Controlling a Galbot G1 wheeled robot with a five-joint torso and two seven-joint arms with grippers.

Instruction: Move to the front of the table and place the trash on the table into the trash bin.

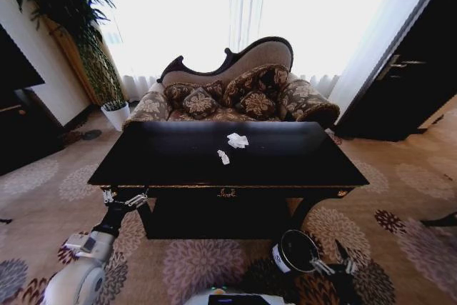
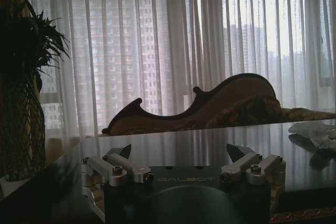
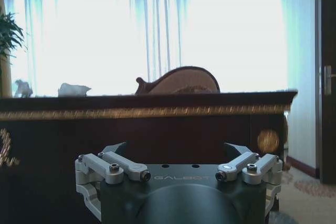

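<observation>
Where glossy black table (image 1: 285,158) gleams, crumpled white trash (image 1: 237,140) sits.

The black table (image 1: 178,158) stands on patterned carpet (image 1: 400,198), and two white paper scraps (image 1: 237,141) lie near its middle, close together.

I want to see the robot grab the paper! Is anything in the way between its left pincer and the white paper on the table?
Nothing visible is. The left pincer hangs open at the table's front left edge. The tabletop between it and the two white paper bits is bare. The right pincer moves low beside the trash bin.
</observation>
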